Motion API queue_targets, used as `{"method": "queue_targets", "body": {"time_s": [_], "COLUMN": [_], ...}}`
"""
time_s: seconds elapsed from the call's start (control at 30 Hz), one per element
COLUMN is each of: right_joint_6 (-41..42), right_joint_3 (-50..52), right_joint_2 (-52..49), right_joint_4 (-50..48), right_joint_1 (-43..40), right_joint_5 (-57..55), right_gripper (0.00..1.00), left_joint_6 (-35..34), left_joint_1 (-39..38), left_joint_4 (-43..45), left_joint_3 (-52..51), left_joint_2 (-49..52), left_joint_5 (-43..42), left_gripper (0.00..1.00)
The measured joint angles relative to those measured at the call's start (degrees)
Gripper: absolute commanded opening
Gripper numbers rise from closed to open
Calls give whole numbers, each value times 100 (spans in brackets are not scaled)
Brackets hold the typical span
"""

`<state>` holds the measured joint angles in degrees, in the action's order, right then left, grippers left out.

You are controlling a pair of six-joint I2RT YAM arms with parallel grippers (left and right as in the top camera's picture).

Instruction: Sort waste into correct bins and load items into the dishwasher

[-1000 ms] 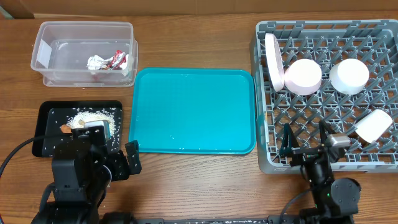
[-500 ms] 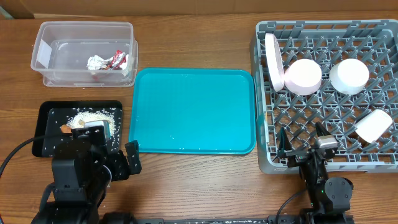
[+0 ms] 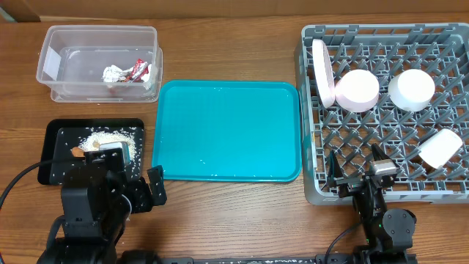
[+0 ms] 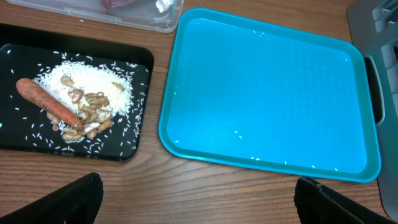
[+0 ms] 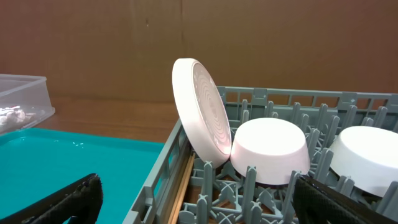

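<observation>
A wooden table (image 3: pixel 220 213) seen from above. At the right, the grey dish rack (image 3: pixel 381 32) holds a pale plate (image 3: pixel 323 72) standing on edge by its left wall. A pinkish bowl (image 3: pixel 357 89) sits upside down right beside the plate, with a white bowl (image 3: pixel 411 89) upside down further right. A small white cup (image 3: pixel 440 147) lies tilted near the rack's right side. Thin wooden chopsticks (image 5: pixel 185 177) lie along the rack's left wall below the plate (visible only from the right wrist camera).

In the middle lies a teal tray (image 3: pixel 227 132) with a few rice grains on it. At the far left, the clear tub (image 3: pixel 58 44) contains a red wrapper (image 3: pixel 136 70) and a white tissue (image 3: pixel 111 73). In front of the tub, the black tray (image 3: pixel 55 132) holds rice and nuts (image 4: pixel 93 99), with an orange carrot (image 4: pixel 50 107) at the heap's left edge.

The left gripper (image 4: pixel 199 208) hovers near the table's front edge, fingers spread wide, holding nothing. The right gripper (image 3: pixel 357 172) hovers at the rack's near left corner, also spread wide and empty.
</observation>
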<state>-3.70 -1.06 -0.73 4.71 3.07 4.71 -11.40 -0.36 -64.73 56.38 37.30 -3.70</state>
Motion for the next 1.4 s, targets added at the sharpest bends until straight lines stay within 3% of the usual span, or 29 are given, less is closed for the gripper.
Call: {"method": "queue_targets", "body": {"time_s": [0.77, 0.9, 1.17, 1.4], "right_joint_6": [-17, -17, -17, -17], "right_joint_3": [0, 0, 0, 0], "right_joint_2": [0, 0, 0, 0], "right_joint_4": [0, -2, -4, -2], "right_joint_1": [0, 0, 0, 0], "right_joint_5": [2, 0, 2, 0], "right_gripper": [100, 100, 100, 100], "left_joint_6": [0, 2, 4, 361], "left_joint_1": [0, 0, 0, -2], "left_joint_4": [142, 833, 2726, 5211], "left_joint_3": [-92, -728, -2964, -4603], "left_joint_2": [-197, -848, -2514, -3602], "left_joint_5": [7, 46, 55, 72], "left_gripper": [100, 100, 100, 100]}}
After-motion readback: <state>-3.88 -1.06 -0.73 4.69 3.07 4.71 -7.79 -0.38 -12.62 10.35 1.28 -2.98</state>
